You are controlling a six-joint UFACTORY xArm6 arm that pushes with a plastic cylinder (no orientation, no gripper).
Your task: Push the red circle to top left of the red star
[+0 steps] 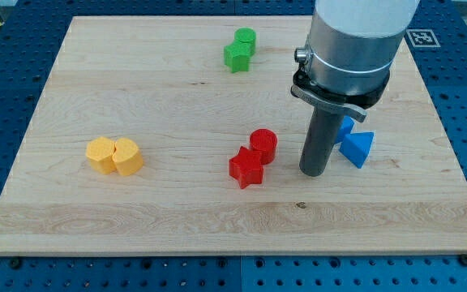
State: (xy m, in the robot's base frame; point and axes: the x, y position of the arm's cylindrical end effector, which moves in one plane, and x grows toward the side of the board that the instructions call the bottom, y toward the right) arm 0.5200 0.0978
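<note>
The red star [246, 167] lies nearest the desk's bottom edge, touching the red circle [263, 145] at its upper right. My tip [314, 173], grasping nothing, stands just right of them.

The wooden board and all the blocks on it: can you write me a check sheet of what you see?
Surface: wooden board, flat, on a blue pegboard table.
Job's things: red circle sits at the red star's top right, touching it.
Clutter: two green blocks together near the top; two yellow blocks together at the left; blue blocks at the right, partly hidden by the rod.
Grippers: none; my tip stands right of the red circle, apart from it.
Cables: nothing seen.
Surroundings: a printed marker at the top right.
</note>
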